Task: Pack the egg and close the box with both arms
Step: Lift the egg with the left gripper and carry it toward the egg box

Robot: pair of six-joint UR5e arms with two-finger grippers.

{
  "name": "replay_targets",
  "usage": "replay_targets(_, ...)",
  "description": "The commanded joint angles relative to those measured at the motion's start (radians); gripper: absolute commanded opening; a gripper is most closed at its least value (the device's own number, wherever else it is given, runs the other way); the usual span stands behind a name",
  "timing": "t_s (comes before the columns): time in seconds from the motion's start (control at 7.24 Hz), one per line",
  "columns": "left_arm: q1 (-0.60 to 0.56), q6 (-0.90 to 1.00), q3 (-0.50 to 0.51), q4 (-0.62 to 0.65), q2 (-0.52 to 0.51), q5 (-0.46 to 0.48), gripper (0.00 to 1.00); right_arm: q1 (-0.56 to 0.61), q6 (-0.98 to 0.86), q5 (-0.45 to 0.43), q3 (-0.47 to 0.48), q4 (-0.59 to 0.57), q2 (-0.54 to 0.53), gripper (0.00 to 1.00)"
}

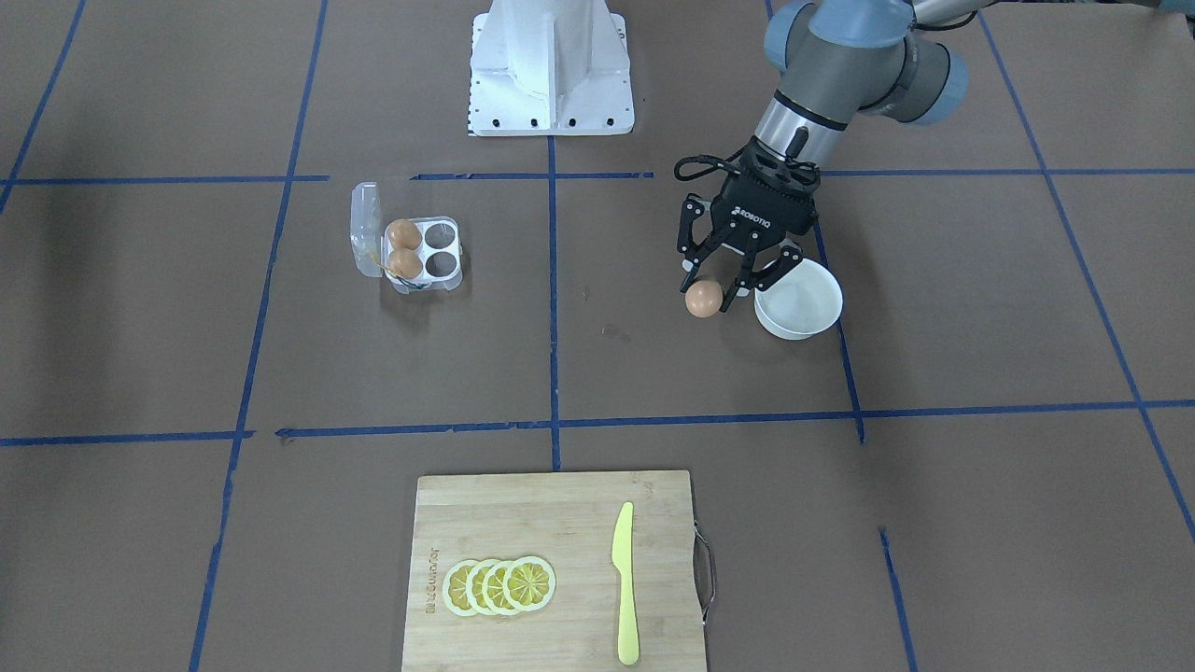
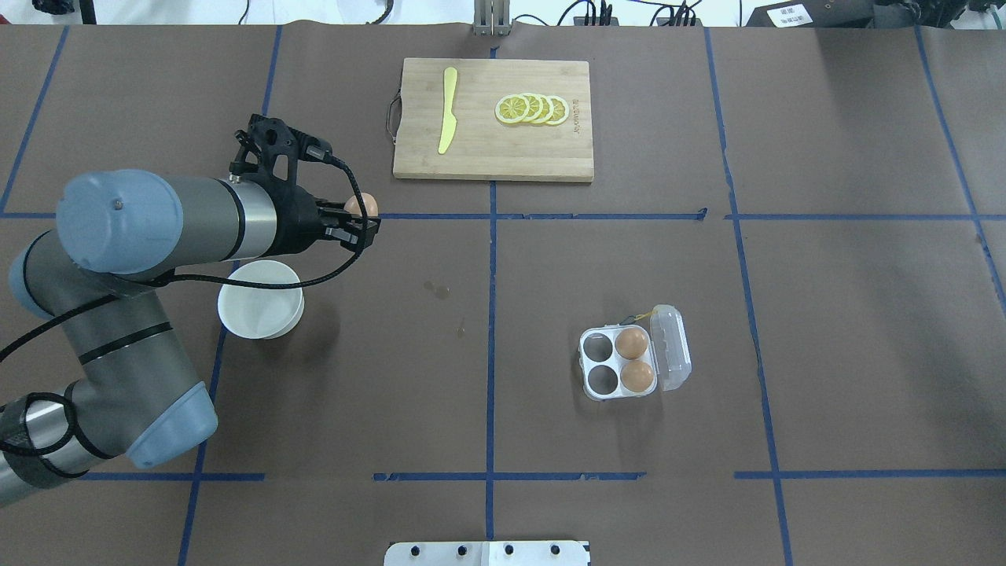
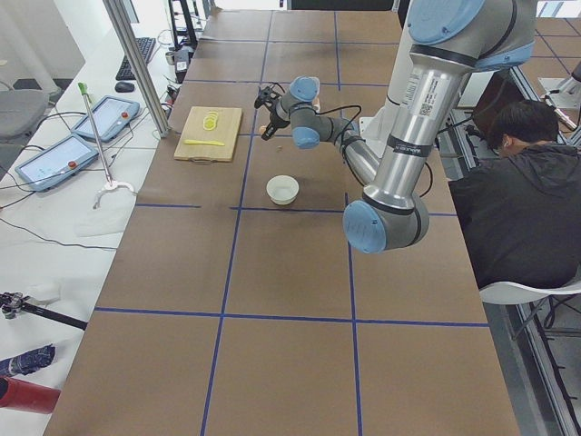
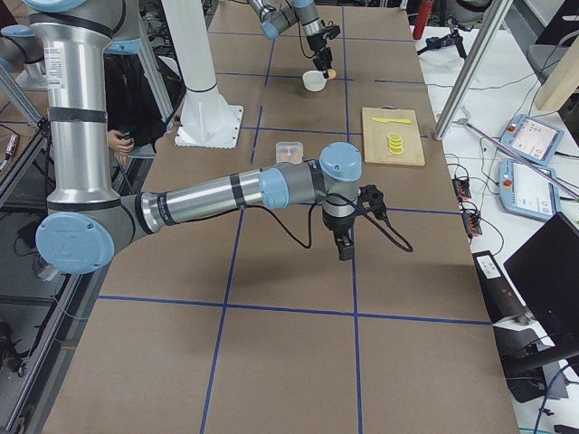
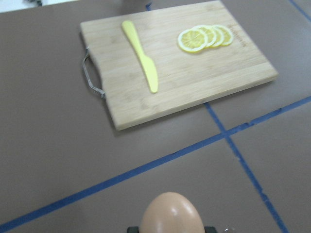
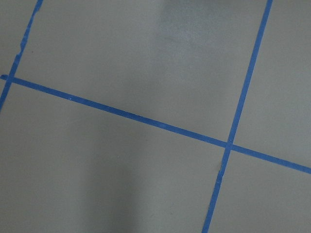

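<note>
Seen from overhead, the left gripper (image 2: 366, 222), jaws clamped on the egg (image 2: 361, 206), holds it near the white bowl (image 2: 223, 303), likely bound for the open egg carton (image 2: 601, 379) with two empty cells; I cannot tell how the right gripper (image 4: 345, 250) holds its jaws.

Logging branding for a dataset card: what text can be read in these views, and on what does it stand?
"ROBOTIQ": white letters on the black body of the left gripper, holding the egg.
Burned-in mark at an edge of the cutting board: too small to read.
White label at the overhead view's top right: blurred, unreadable.
</note>
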Motion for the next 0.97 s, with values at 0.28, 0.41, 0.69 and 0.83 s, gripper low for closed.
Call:
replay_targets(0.28, 0.16, 0.047, 0.174, -0.463, -0.074, 0.212, 0.0, 0.0, 0.004, -0.001, 0.001, 0.001, 0.0, 1.0)
replay_targets(0.41, 0.206, 0.047, 0.22, -0.515, -0.117, 0.274, 0.0, 0.0, 0.004, -0.001, -0.001, 0.001, 0.0, 1.0)
replay_targets(0.69, 0.325, 0.239, 0.322, -0.622, -0.173, 0.417, 0.0, 0.0, 0.006, -0.001, -0.004, 0.0, 0.0, 1.0)
replay_targets(0.83, 0.345, 0.363, 0.353, -0.667, -0.209, 0.415, 0.0, 0.0, 0.004, -0.003, -0.005, 0.001, 0.001, 1.0)
